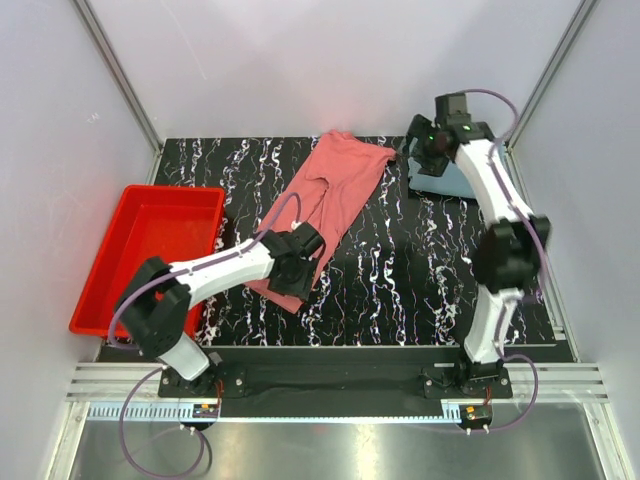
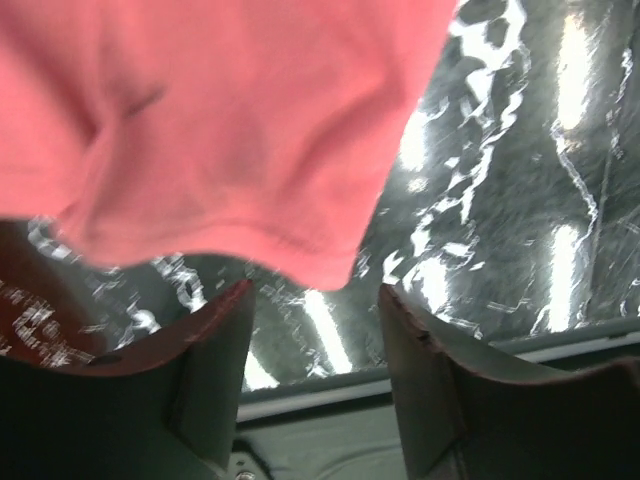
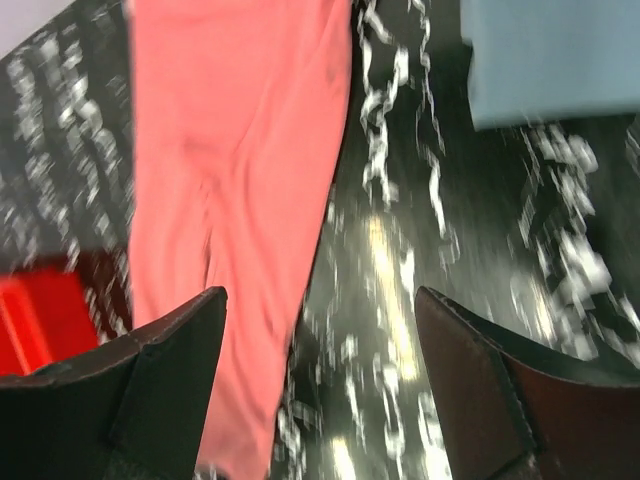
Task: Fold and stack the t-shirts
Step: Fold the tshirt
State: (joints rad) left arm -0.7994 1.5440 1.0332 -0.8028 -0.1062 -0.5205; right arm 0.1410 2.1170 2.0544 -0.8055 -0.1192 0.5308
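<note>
Two t-shirts lie on the black marbled table (image 1: 400,290). One, the salmon-pink shirt (image 1: 335,185), stretches as a long narrow strip slantwise from the far middle toward the near left (its near end shows soft wrinkles in the left wrist view). Over that near end hangs the left gripper (image 2: 315,290), its fingers apart with nothing between them and the hem just beyond the fingertips. At the far right the grey-blue shirt (image 1: 447,185) sits folded, near the pink strip's far end. Above it is the right gripper (image 3: 320,300), jaws spread wide and holding nothing. Beside the table's left edge rests a red tray (image 1: 150,250).
</note>
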